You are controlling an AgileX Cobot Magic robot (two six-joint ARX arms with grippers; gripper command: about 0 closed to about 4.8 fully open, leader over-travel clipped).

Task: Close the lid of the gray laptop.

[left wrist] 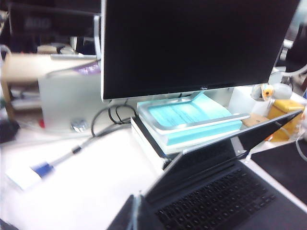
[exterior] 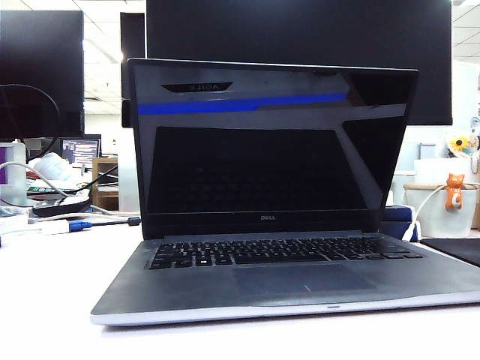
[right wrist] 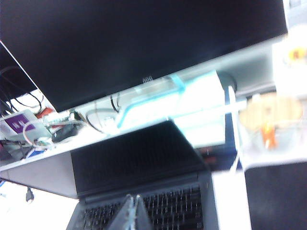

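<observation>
The gray laptop (exterior: 300, 281) stands open on the white table, facing the exterior camera. Its lid (exterior: 262, 150) is upright and leans slightly back, with a dark glossy screen and a Dell mark below it. Neither gripper shows in the exterior view. In the left wrist view my left gripper (left wrist: 136, 197) is shut on nothing, above the laptop's left side by the keyboard (left wrist: 216, 203), with the lid (left wrist: 211, 153) seen edge-on beyond it. In the right wrist view my right gripper (right wrist: 133, 196) is shut and empty over the keyboard (right wrist: 172, 206), in front of the lid (right wrist: 134, 158).
A large black monitor (exterior: 300, 45) stands just behind the lid, on a stand over a teal box (left wrist: 187, 120). A blue-ended cable (exterior: 79, 224) and clutter lie at the left. A black mat (exterior: 457, 251) and a white basket with an orange figure (exterior: 453, 191) are at the right.
</observation>
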